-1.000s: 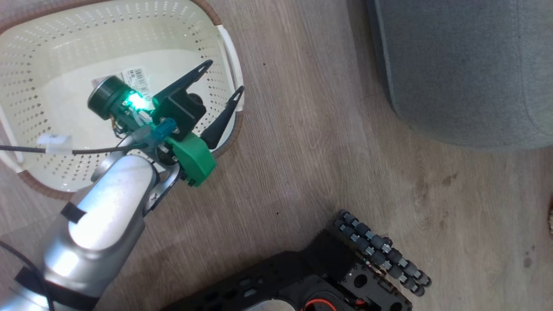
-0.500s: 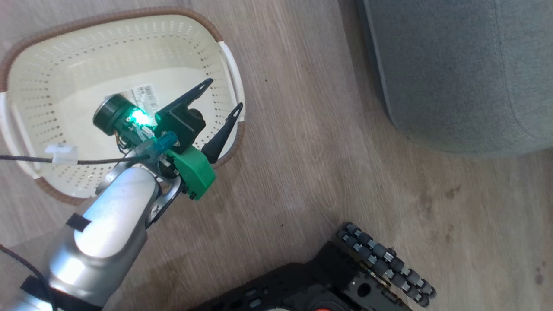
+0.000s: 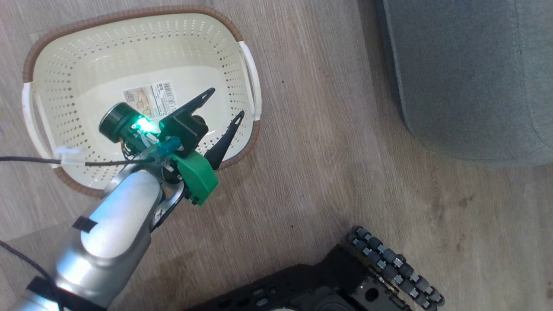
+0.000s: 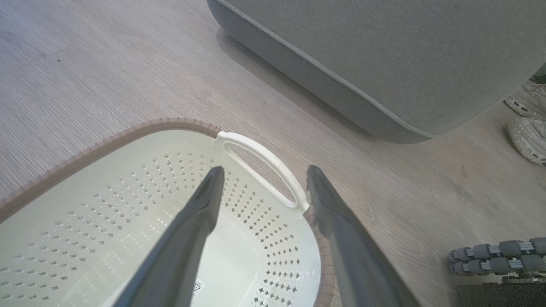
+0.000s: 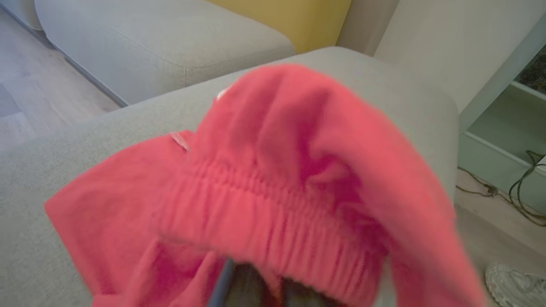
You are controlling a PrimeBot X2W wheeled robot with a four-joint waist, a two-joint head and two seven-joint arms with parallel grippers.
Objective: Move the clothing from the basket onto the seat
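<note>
Red clothing [image 5: 273,192] over the seat [image 5: 51,170], right gripper [image 5: 247,288] clamped on it.
Fabric drapes over the fingers and hides them; I'd lower until it rests on the cushion, well inboard, then release so nothing slides off. Seat's rounded edge drops to the floor [image 5: 490,238] on that view's right, shoe [image 5: 512,277] beyond; flat room lies left. Over the basket [image 3: 129,13] the left gripper [image 3: 226,102] hangs jaws apart, its visible bottom bare.

Basket [image 3: 129,13] left of seat [image 3: 466,73], both on floor [image 3: 328,151]
</note>
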